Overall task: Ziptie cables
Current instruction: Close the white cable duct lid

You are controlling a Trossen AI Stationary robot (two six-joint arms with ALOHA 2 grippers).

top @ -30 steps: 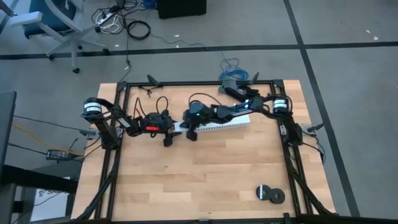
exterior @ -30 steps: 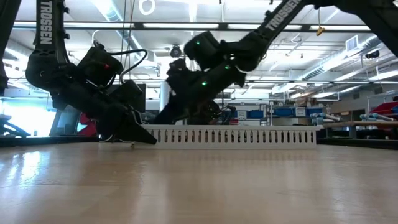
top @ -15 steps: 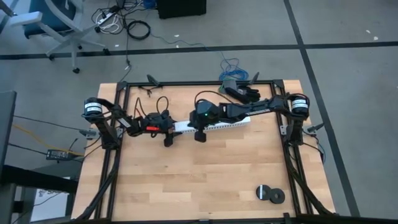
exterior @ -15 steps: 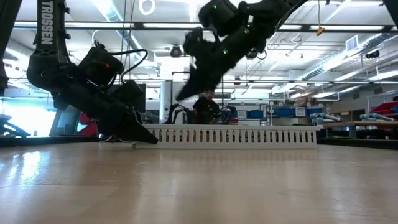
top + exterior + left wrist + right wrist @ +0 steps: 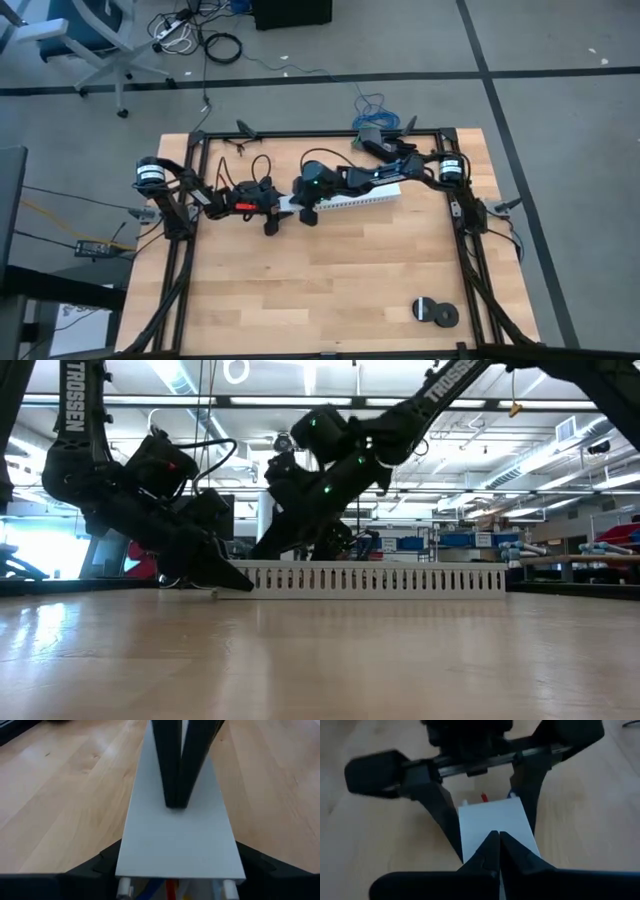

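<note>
Two arms low | left gripper clamps channel end | right gripper closed on its lid

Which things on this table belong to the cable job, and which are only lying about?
In use:
- white channel, clamped by the left gripper
- right gripper, shut, tips on the channel's lid
- coloured wires in the channel's end

Lying about:
- two black round pieces near a table corner
- blue wire tangle at the far edge

The word "TROSSEN" is on the left arm. It is on the right arm too.
</note>
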